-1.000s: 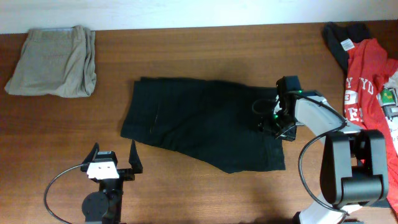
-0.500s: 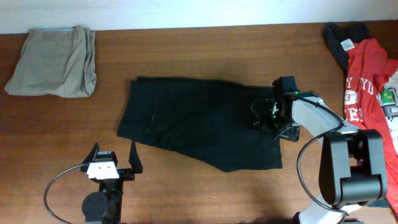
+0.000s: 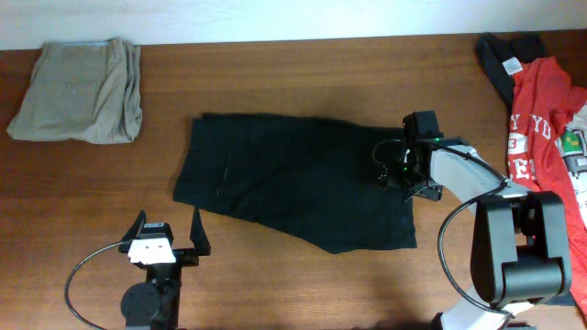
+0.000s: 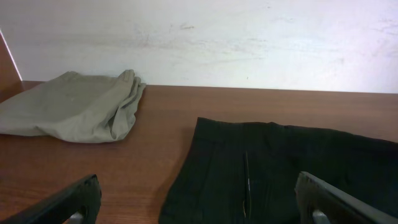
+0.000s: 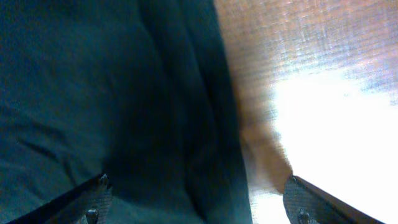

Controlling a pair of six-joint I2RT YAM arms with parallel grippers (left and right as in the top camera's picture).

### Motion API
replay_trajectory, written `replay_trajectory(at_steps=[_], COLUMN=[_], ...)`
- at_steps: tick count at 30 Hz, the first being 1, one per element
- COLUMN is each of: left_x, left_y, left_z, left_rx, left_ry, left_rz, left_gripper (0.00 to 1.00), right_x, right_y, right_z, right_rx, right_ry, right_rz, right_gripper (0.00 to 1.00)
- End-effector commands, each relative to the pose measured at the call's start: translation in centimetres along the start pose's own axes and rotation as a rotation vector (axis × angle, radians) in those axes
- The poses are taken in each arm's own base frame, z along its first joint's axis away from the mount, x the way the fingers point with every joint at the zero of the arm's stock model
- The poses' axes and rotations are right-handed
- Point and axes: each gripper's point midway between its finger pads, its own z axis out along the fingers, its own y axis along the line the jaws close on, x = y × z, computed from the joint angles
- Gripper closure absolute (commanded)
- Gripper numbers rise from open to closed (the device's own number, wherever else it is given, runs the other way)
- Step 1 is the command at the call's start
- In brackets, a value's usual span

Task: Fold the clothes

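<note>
Black shorts (image 3: 293, 179) lie spread flat in the middle of the wooden table. My right gripper (image 3: 401, 179) is open and low over the shorts' right edge; the right wrist view shows dark cloth (image 5: 124, 106) between the spread fingers (image 5: 196, 208) and bare table beside it. My left gripper (image 3: 167, 240) is open and empty near the front edge, below the shorts' left end. In the left wrist view the shorts (image 4: 286, 168) lie ahead between the fingers (image 4: 199, 205).
A folded khaki garment (image 3: 81, 80) lies at the back left, also in the left wrist view (image 4: 68, 109). A red printed T-shirt (image 3: 537, 119) and a dark garment (image 3: 503, 50) are heaped at the right edge. The right arm's base (image 3: 518, 261) stands at the front right.
My right gripper has shifted slightly toward the back along the shorts' right edge, and the cloth moved a little left. The left arm has not moved.
</note>
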Motion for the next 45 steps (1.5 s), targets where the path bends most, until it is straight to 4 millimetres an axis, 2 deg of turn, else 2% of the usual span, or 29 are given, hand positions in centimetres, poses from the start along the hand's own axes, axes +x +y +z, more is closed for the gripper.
replay_trajectory(at_steps=[1,7,8,16,19,20,21,23,24,25,27,29,31,33,37,40,41,43,45], left_x=[0.1,0.2,0.1,0.2,0.2,0.2,0.2,0.1,0.1,-0.2,-0.9,-2.2,-3.9,-5.2,-8.1,-10.4,-11.4,-12.2,-13.3], left_y=[0.0,0.0,0.0,-0.7,-0.8,-0.8,-0.8,-1.1,-1.8,-2.9,-4.6,-5.9,-6.4,-6.5,-7.5,-8.5,-9.2,-10.2,-12.0], left_z=[0.0,0.0,0.0,0.0,0.0,0.0,0.0,0.0,-0.1,-0.2,-0.6,-1.1,-1.6,-1.9,-2.3,-1.2,-0.1,1.2,2.3], left_rx=[-0.001,-0.001,-0.001,0.043,0.049,0.049,0.049,0.062,0.105,0.17,0.267,0.346,0.377,0.381,0.438,0.49,0.522,0.579,0.696], left_ry=[0.002,0.002,0.001,0.006,0.005,0.006,0.004,0.001,0.0,-0.013,-0.039,-0.094,-0.155,-0.176,-0.147,-0.042,0.043,0.157,0.26], left_rz=[0.022,0.022,0.022,0.021,0.022,0.022,0.022,0.019,0.014,0.015,0.019,0.028,0.039,0.042,0.043,0.027,0.009,-0.021,-0.063], left_gripper=[0.01,0.01,0.01,0.01,0.01,0.01,0.01,0.01,0.01,0.01,0.01,0.01,0.01,0.01,0.01,0.01,0.01,0.01,0.01], right_x=[3.1,2.8,2.6,-2.9,-4.3,-4.7,-5.0,-5.3,-5.3,-5.3,-5.3,-5.4,-6.1,-6.9,-9.2,-10.6,-11.0,-11.0,-10.9], right_y=[0.9,0.9,0.8,-2.0,-2.6,-2.8,-2.8,-2.7,-2.7,-2.7,-2.7,-2.4,-2.3,-2.0,-1.4,-0.7,-0.4,-0.4,-0.5], right_z=[2.9,2.9,2.9,0.5,-0.3,-0.5,-0.6,-0.8,-0.8,-0.8,-1.0,-2.1,-4.2,-6.4,-13.4,-18.5,-20.4,-21.8,-22.4], right_rx=[-0.065,-0.062,-0.059,-0.007,-0.005,0.003,0.004,0.003,0.002,0.002,0.002,-0.004,-0.004,-0.01,-0.048,-0.115,-0.144,-0.157,-0.16], right_ry=[0.127,0.116,0.109,0.001,-0.025,-0.035,-0.045,-0.051,-0.052,-0.054,-0.046,-0.029,-0.033,-0.052,-0.151,-0.25,-0.295,-0.328,-0.342], right_rz=[-0.014,-0.014,-0.013,0.036,0.022,0.025,0.016,0.009,0.009,0.009,0.01,0.012,0.037,0.065,0.183,0.293,0.305,0.31,0.31], right_gripper=[0.32,0.92,0.96,0.96,0.96,0.94,0.88,0.51,0.07,0.01,0.01,0.01,0.01,0.01,0.01,0.01,0.01,0.01,0.01])
